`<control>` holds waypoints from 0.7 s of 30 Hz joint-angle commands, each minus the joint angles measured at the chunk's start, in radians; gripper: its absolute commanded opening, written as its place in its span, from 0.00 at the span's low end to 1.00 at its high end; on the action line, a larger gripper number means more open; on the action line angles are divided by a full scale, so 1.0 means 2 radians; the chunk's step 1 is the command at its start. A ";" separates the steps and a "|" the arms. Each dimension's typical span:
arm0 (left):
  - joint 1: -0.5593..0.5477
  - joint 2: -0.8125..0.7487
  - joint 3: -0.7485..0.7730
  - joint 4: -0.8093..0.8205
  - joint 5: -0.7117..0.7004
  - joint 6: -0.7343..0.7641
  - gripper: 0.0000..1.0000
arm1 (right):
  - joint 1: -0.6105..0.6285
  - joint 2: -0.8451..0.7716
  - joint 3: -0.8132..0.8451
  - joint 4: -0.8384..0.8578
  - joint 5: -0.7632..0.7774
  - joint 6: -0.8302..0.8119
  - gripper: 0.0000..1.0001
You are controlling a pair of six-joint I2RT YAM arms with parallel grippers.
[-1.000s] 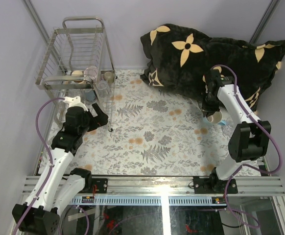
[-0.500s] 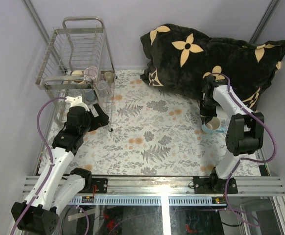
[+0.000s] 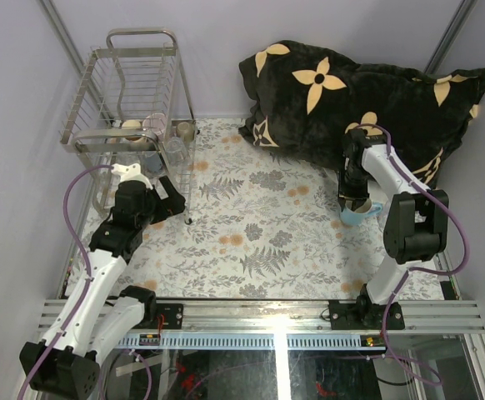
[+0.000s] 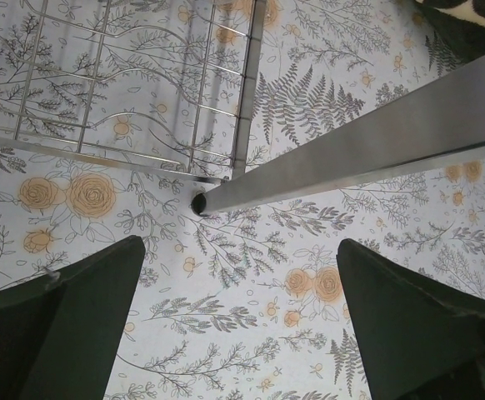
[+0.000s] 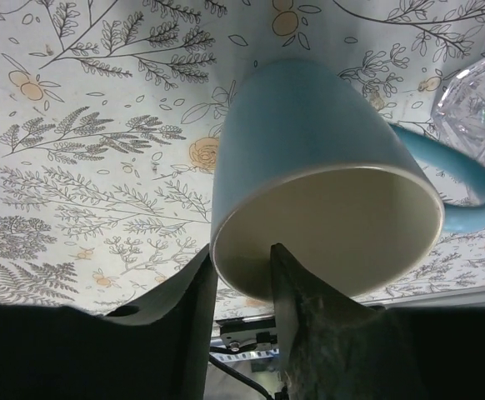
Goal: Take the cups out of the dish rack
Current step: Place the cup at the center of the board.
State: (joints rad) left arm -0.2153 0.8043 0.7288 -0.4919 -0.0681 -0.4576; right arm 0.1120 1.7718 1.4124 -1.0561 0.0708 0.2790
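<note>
The light blue mug (image 3: pixel 352 214) (image 5: pixel 309 142) with a cream inside stands on the flowered cloth at the right. My right gripper (image 3: pixel 355 200) (image 5: pixel 241 250) is open astride its rim, one finger inside and one outside. A clear glass (image 5: pixel 476 92) stands just beyond the mug's handle. The silver dish rack (image 3: pixel 134 92) is at the back left and holds a cream-and-brown cup (image 3: pixel 132 129), a lilac-pink mug (image 3: pixel 155 123) and a clear glass (image 3: pixel 176 150). My left gripper (image 3: pixel 167 200) (image 4: pixel 242 250) hangs open and empty over the cloth beside a rack leg (image 4: pixel 351 158).
A big black pillow (image 3: pixel 351 100) with cream flowers fills the back right, close behind the right arm. A small cup (image 3: pixel 186 130) sits at the rack's right side. Metal rails (image 3: pixel 267 317) run along the near edge. Grey walls close in both sides.
The right arm has lowered the light blue mug from a tilted hold down to the cloth, and its jaws have parted from the rim. The left arm has barely moved.
</note>
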 commanded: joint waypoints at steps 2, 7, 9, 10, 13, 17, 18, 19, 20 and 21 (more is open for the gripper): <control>-0.002 0.007 0.021 0.008 -0.013 0.002 1.00 | -0.001 -0.025 0.035 -0.018 0.009 -0.002 0.44; -0.002 0.001 0.028 0.000 -0.031 -0.002 1.00 | -0.001 -0.068 0.065 -0.015 0.012 0.001 0.47; -0.002 -0.006 0.025 0.000 -0.042 -0.006 1.00 | -0.001 -0.088 0.069 -0.002 -0.004 0.006 0.47; -0.002 -0.013 0.022 0.003 -0.049 -0.009 1.00 | -0.001 -0.100 0.070 0.006 -0.013 0.011 0.47; -0.002 -0.028 0.015 0.008 -0.067 -0.028 1.00 | 0.000 -0.141 0.064 0.044 -0.050 0.022 0.47; -0.002 -0.033 0.004 0.000 -0.079 -0.057 1.00 | 0.000 -0.198 0.021 0.113 -0.117 0.033 0.49; -0.002 -0.033 -0.001 -0.003 -0.090 -0.063 1.00 | 0.000 -0.209 0.010 0.127 -0.128 0.037 0.50; -0.002 -0.034 -0.008 -0.004 -0.103 -0.069 1.00 | -0.001 -0.217 0.000 0.138 -0.140 0.041 0.50; -0.002 -0.036 -0.015 -0.003 -0.116 -0.075 1.00 | 0.001 -0.225 -0.009 0.149 -0.152 0.043 0.50; -0.002 -0.039 -0.024 -0.002 -0.128 -0.081 1.00 | 0.002 -0.232 -0.019 0.158 -0.162 0.046 0.50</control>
State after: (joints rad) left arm -0.2153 0.7399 0.7330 -0.5030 -0.2100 -0.5552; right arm 0.1112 1.3590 1.4433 -0.8635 -0.1062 0.3378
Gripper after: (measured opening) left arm 0.996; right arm 0.496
